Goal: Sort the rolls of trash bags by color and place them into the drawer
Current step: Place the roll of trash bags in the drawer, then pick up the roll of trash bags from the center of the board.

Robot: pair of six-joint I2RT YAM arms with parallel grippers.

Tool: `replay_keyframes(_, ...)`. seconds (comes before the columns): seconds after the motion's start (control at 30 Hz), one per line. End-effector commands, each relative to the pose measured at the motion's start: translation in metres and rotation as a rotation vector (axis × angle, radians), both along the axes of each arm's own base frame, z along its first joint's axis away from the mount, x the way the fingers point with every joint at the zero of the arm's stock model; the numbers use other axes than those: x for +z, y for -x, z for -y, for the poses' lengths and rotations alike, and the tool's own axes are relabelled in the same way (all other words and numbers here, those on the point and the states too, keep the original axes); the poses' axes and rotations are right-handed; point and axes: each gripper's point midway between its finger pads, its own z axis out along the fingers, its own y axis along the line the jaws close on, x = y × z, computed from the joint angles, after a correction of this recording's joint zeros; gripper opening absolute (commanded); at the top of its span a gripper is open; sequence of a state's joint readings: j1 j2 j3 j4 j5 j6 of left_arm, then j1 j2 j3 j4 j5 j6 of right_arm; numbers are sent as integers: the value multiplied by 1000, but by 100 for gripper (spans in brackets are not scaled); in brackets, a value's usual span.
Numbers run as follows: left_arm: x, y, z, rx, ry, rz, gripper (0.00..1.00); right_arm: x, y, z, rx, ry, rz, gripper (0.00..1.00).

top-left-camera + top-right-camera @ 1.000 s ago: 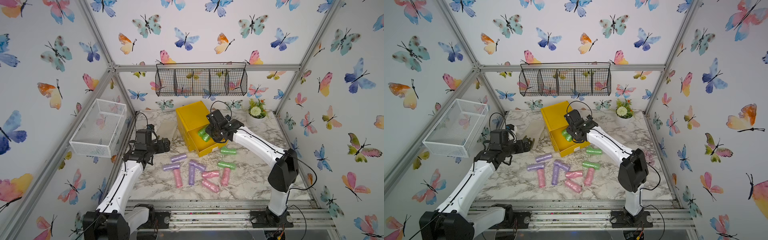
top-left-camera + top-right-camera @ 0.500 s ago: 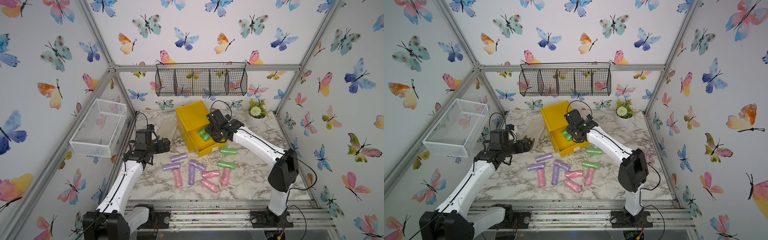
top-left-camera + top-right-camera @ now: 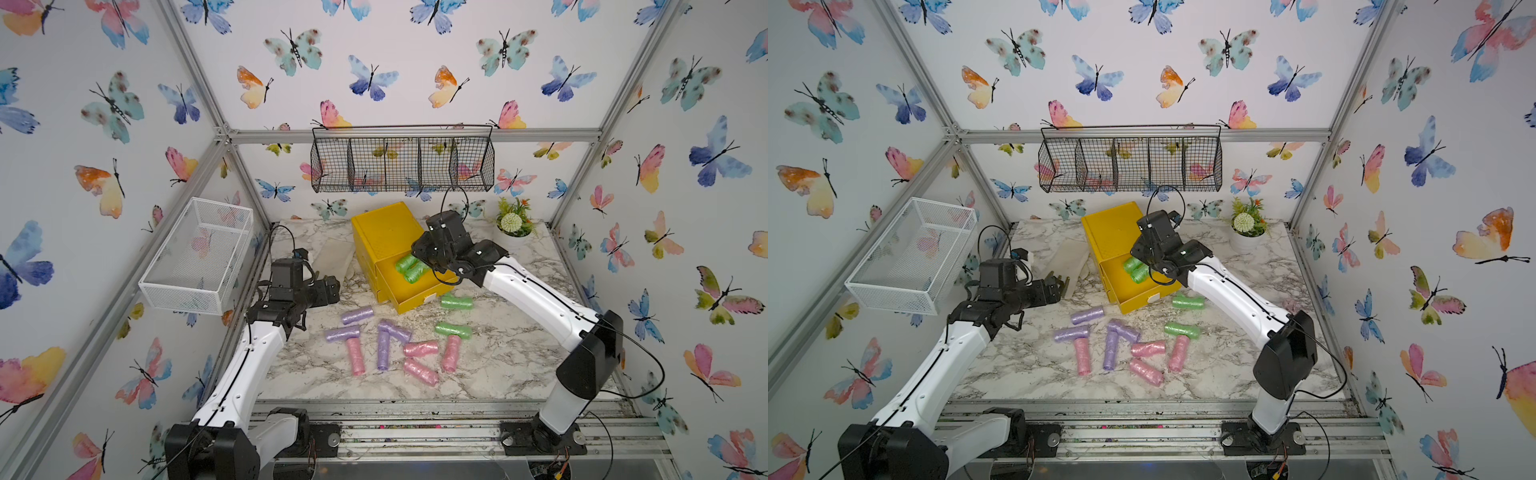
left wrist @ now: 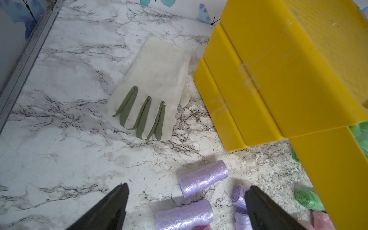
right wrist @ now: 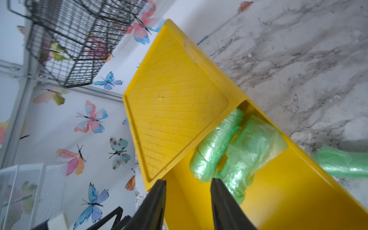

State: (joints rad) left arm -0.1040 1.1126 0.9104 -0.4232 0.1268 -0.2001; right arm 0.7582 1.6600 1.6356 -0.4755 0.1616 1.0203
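1. Two crinkly green rolls in yellow drawer, just beyond right gripper; jaws narrowly apart, empty.
2. Lilac rolls just ahead of left gripper, jaws wide; pink rolls cut off at edge.

Left pincer hovers with jaws spread wide; right pincer, arm stretched forward, stands partly parted, empty.
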Motion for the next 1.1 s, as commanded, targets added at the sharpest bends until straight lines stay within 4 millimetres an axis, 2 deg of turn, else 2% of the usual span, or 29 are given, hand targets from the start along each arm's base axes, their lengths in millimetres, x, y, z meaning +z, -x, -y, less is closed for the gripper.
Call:
replay_keyframes(0.0,1,1,-6,14,-21,11,96,44,14,11,75,-20,175,44)
replay_keyframes(0.13,-1,0,-7,21,-28,3,96,60,36,53,-4,-13,234,44)
replay_keyframes(0.27,-3,0,-8,25,-32,0,96,61,56,88,-46,65,233,44)
replay_keyframes(0.43,-5,-1,-10,32,-39,-8,96,41,70,126,-73,199,144,46)
replay_keyframes(0.63,-5,0,-10,31,-39,-8,96,13,84,167,-123,252,67,48)
replay_keyframes(0.87,-4,-1,-8,25,-33,-7,96,-32,95,178,-140,251,-50,48)
replay_keyframes(1.07,-3,-1,-6,16,-25,-2,96,-70,89,186,-160,154,-182,50)
